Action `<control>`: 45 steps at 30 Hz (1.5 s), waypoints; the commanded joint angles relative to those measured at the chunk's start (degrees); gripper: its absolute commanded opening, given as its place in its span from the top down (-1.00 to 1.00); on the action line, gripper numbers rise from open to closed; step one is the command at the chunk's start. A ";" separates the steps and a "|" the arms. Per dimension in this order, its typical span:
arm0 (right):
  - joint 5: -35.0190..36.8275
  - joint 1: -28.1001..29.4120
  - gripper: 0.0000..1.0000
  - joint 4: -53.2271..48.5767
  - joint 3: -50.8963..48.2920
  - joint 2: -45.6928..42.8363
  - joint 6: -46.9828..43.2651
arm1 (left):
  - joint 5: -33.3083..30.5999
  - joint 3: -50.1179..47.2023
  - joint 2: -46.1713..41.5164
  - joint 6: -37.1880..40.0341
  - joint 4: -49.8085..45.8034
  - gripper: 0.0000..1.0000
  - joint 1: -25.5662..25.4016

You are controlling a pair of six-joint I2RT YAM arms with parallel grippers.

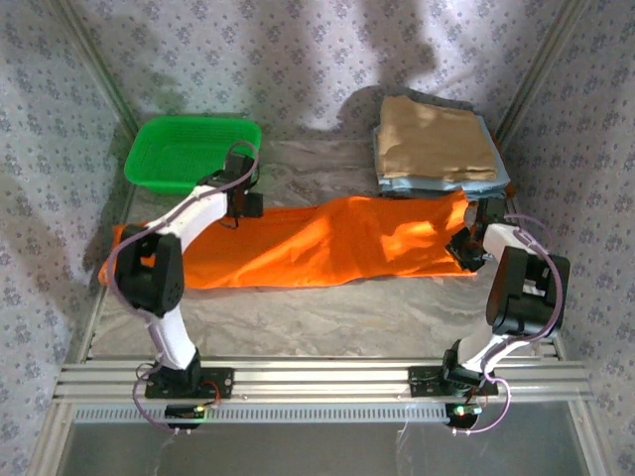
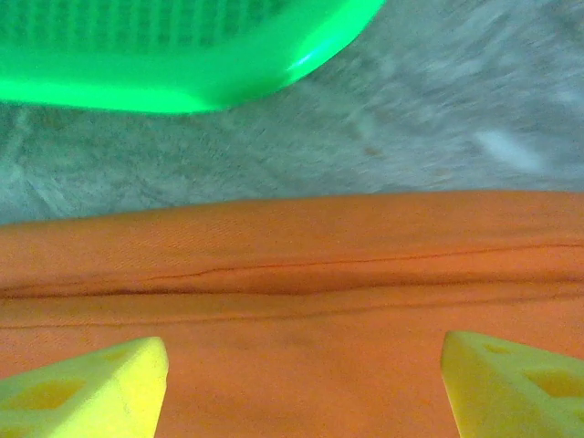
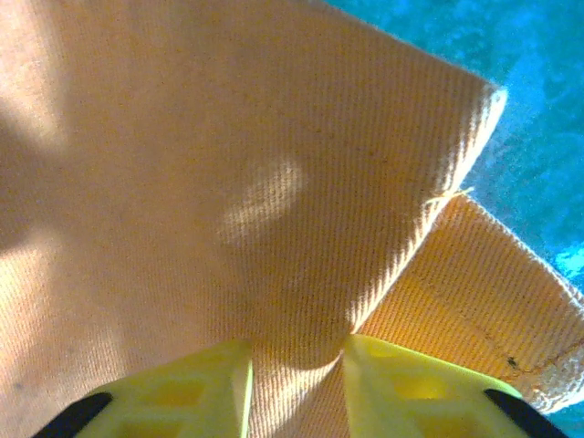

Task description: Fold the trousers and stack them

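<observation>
Pinching trousers (image 3: 228,182) with right gripper (image 3: 297,354), left gripper (image 2: 306,354) spread above

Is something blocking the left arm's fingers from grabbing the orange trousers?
No, nothing visible is in the way. The left fingers are spread open right over the trousers, with only bare orange cloth showing between them. The green basket sits past the trousers' far edge.

The trousers (image 1: 327,248) lie across my desk (image 1: 327,307); the basket (image 1: 189,154) sits behind them at left, the folded pile (image 1: 437,144) behind at right.
</observation>
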 commanded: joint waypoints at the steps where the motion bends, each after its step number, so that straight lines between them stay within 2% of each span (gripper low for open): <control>1: -0.30 -0.29 0.43 -0.40 1.06 0.82 0.13 | -0.04 7.14 7.15 1.71 -1.51 -0.51 -1.78; 6: -0.54 -0.05 0.43 -0.30 0.81 0.63 -0.28 | -0.05 10.89 13.80 3.47 -1.13 -0.33 -1.34; 11: -0.52 0.03 0.43 -0.32 0.84 0.81 -0.52 | 1.46 10.23 14.84 3.20 -0.72 0.26 -1.21; 12: -0.54 0.06 0.43 -0.30 0.83 0.81 -0.50 | 1.71 9.12 14.23 2.64 -0.15 0.33 -1.21; 14: -0.17 0.04 0.43 -0.39 0.91 0.56 -0.64 | 1.72 7.33 12.92 1.80 0.98 0.34 -1.21; 18: 0.24 0.24 0.43 -0.41 0.85 0.11 -0.81 | 1.92 5.75 10.76 1.32 1.45 0.62 -1.21; 20: 0.57 0.32 0.41 -0.54 0.85 0.02 -0.86 | 2.21 5.80 9.76 1.06 0.98 0.57 -1.21; 22: 0.73 0.46 0.38 -0.46 0.75 -0.06 -0.98 | 2.41 5.80 8.36 0.87 0.52 0.08 -1.21; 27: 0.99 0.99 0.38 -0.02 0.40 0.23 -0.99 | 2.53 5.60 6.76 0.71 -0.48 0.00 -1.21; 30: 1.00 1.13 0.38 0.04 0.44 0.59 -0.94 | 2.88 4.70 7.43 0.23 -0.37 0.04 -1.21; 41: 1.01 1.13 0.36 -0.39 0.77 0.21 -1.43 | 3.37 0.20 9.90 -1.57 2.46 0.37 -0.80; 45: 1.36 1.16 0.36 -0.54 0.61 -0.05 -1.52 | 3.32 -0.07 9.77 -1.58 2.78 0.65 -0.68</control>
